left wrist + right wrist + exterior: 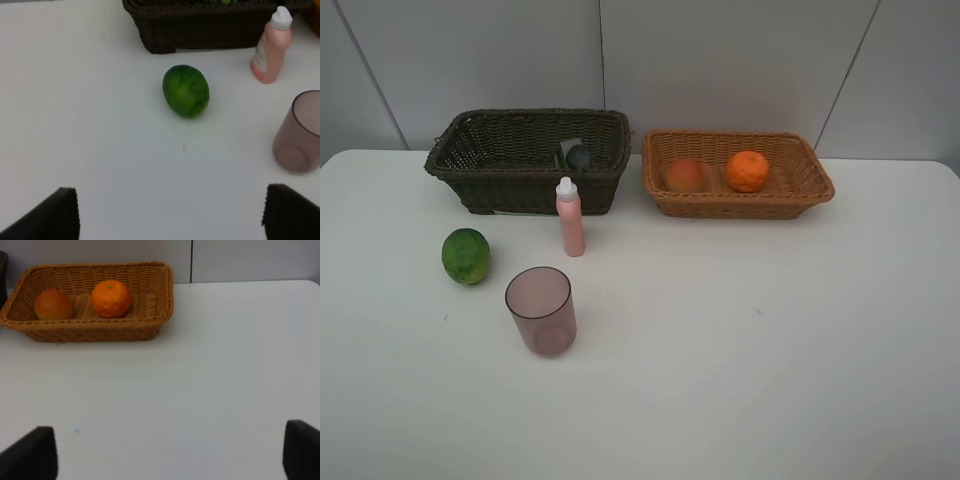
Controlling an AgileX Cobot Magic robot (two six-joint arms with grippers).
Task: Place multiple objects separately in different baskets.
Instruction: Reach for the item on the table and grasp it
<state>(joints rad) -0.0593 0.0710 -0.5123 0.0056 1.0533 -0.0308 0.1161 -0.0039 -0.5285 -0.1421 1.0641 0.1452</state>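
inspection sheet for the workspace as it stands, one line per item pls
Surface: white table, a few tiny specks, otherwise clean.
Job's things, binned: dark bottle in the dark basket; peach-like fruit and orange in the tan basket, apart from each other.
Job's things, loose on the table: green fruit; pink bottle, upright just in front of the dark basket; mauve cup, upright and empty.
Clutter: nothing seen.
Grippers: left tool open, empty, facing the green fruit; right tool open, empty, facing the tan basket.
Cables: nothing seen.
Surroundings: plain grey panelled wall behind the table.
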